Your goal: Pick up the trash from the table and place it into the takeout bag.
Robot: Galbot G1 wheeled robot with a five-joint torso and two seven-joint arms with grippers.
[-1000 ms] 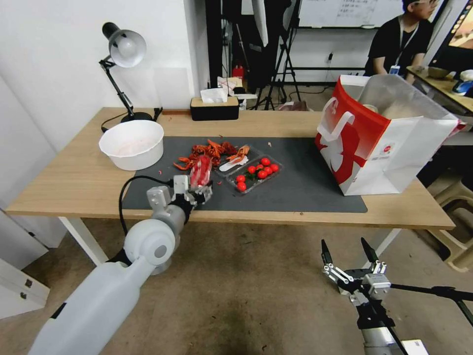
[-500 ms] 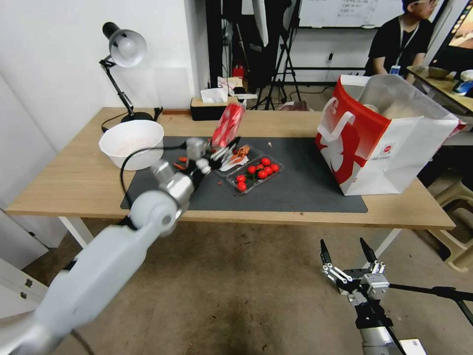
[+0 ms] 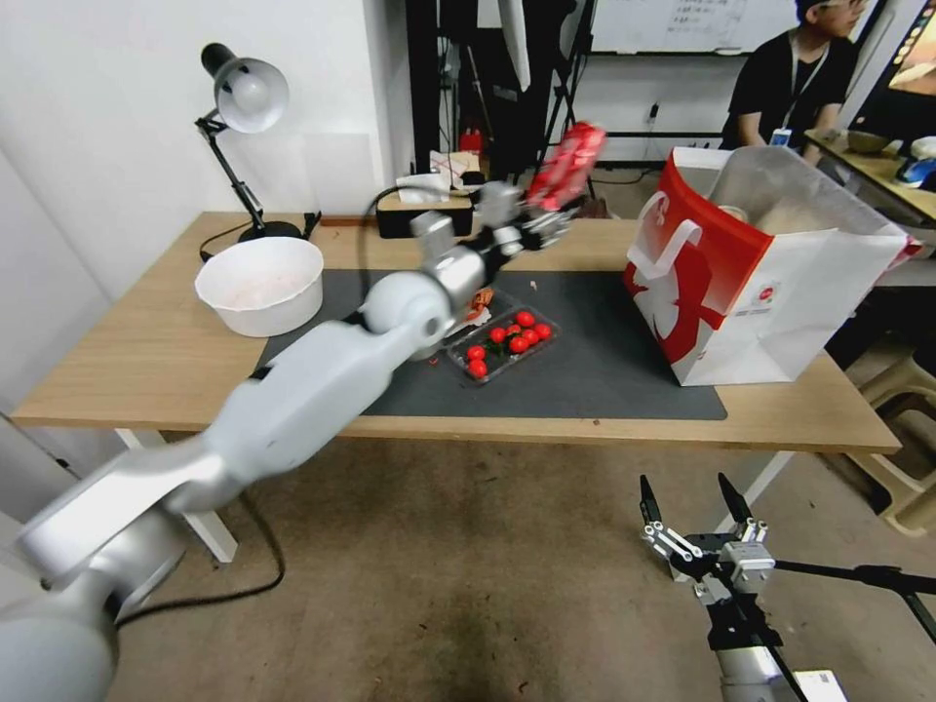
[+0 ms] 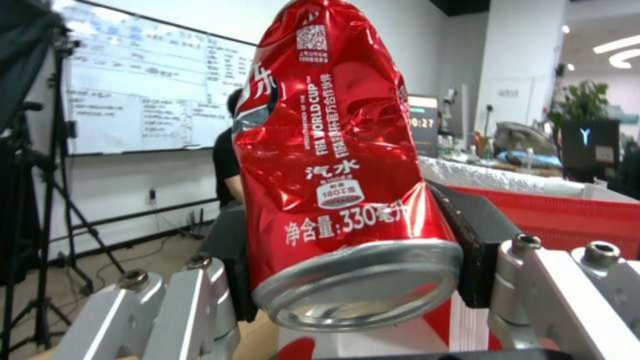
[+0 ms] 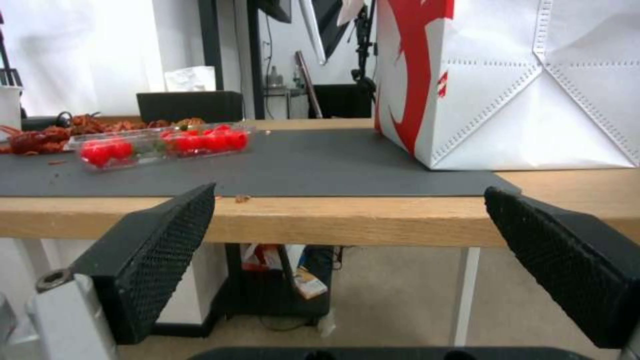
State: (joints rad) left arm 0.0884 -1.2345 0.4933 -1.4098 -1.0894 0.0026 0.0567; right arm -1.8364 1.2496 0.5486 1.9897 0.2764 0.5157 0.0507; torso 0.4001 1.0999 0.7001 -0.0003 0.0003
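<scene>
Swung up from the mat, left gripper (image 3: 546, 216) carries a dented red can (image 3: 567, 164), fingers clamped on it, toward the red-and-white bag (image 3: 741, 283); right gripper (image 3: 694, 505) waits just above surface (image 3: 146, 361) level, fingers apart

A large white bowl (image 3: 259, 285) stands toward the left end of the wooden top, just beside the left edge of the dark mat. Behind it, a black desk lamp (image 3: 240, 107) rises from a round base at the rear edge. A black tissue box (image 3: 423, 214) with white tissue sits at the rear edge. A clear tray of red cherry tomatoes (image 3: 503, 342) rests mid-mat. Red crayfish shells (image 5: 40, 136) lie just beside the tray.
</scene>
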